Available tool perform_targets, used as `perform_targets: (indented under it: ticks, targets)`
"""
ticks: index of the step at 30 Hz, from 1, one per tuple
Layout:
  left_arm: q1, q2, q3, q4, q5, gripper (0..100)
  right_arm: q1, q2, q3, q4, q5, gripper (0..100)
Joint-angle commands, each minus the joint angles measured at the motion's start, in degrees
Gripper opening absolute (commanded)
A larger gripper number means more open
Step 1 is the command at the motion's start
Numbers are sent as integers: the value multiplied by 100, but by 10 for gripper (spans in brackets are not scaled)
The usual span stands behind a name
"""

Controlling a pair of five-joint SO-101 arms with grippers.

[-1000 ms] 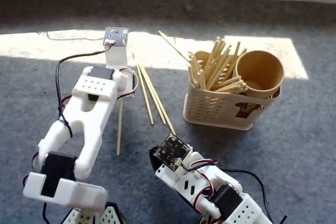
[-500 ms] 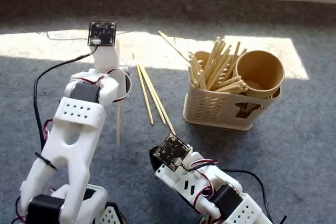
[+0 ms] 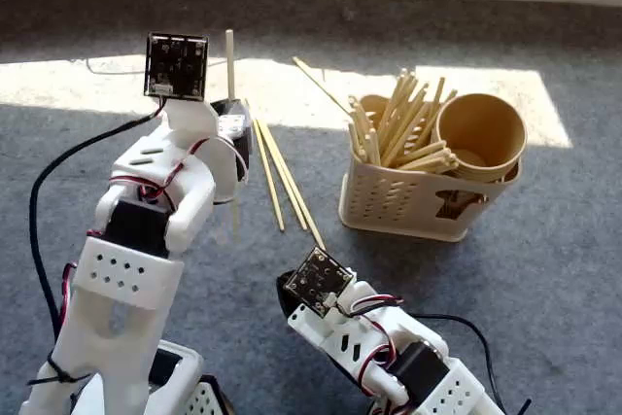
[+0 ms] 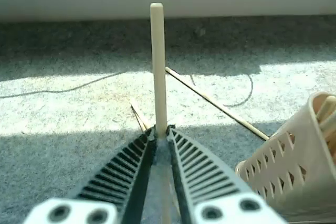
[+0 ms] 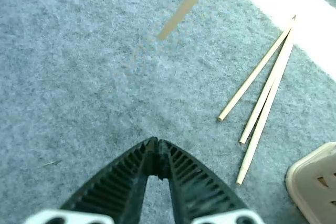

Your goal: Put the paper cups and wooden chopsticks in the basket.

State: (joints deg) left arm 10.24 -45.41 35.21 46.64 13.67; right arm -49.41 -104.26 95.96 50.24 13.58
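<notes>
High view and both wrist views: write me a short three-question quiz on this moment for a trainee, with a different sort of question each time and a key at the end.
1. True or false: the left gripper is shut on a chopstick that stands upright.
2. Fill in the number: ___ loose chopsticks lie together on the carpet in the right wrist view.
3. Pick one: the paper cup is A) lying on the carpet, B) in the basket, C) held by an arm.

Key: 1 true; 2 three; 3 B.
</notes>
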Motion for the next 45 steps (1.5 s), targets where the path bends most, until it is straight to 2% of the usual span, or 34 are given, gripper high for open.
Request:
perform_targets:
  ticks: [1, 7, 11, 15, 26, 34, 45]
  targets:
    - [356, -391, -646, -88, 62, 6, 31, -92, 567, -92, 53, 6]
    - [699, -391, -1666, -97, 62, 6, 22, -92, 567, -92, 53, 6]
    - [892, -391, -1982, -624, 70, 6, -92, -84, 567, -75, 62, 6]
    - [1138, -391, -1974, -1371, 88, 6, -189, -75, 567, -57, 53, 6]
    - [1798, -365, -1956, -2426, 62, 6, -171, -75, 567, -66, 53, 6]
    - [1833, 567, -1543, -3569, 88, 6, -171, -75, 567, -84, 62, 6]
    - [2088, 1622, -1596, -3604, 53, 6, -163, -75, 567, -84, 62, 6]
